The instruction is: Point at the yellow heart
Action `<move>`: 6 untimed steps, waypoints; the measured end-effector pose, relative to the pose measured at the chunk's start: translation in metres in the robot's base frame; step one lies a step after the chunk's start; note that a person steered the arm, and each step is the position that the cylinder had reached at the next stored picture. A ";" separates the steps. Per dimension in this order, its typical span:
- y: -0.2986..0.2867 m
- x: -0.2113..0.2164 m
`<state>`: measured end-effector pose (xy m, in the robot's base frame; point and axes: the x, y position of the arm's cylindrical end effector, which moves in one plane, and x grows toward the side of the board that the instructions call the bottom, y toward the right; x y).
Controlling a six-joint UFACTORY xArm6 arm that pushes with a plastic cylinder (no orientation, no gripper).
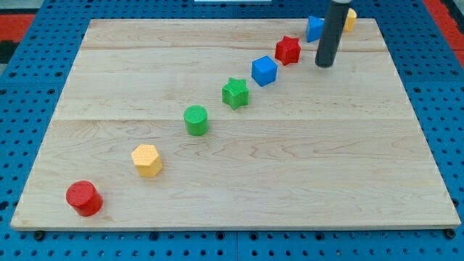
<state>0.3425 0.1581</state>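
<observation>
— What crowds the table (232, 181)?
— Blocks run diagonally: red cylinder (83, 198) through red star (288, 49).
— The yellow heart (350, 19)?
— Top right, partly hidden behind the rod (no pincer fitted); my tip (324, 64) sits just below, beside a blue block (314, 29).

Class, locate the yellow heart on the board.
The yellow heart sits at the view's top right corner of the board, partly hidden behind my tip, right of the blue block.
</observation>
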 end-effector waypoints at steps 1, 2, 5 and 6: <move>0.001 0.043; 0.008 0.059; 0.111 -0.018; 0.136 -0.045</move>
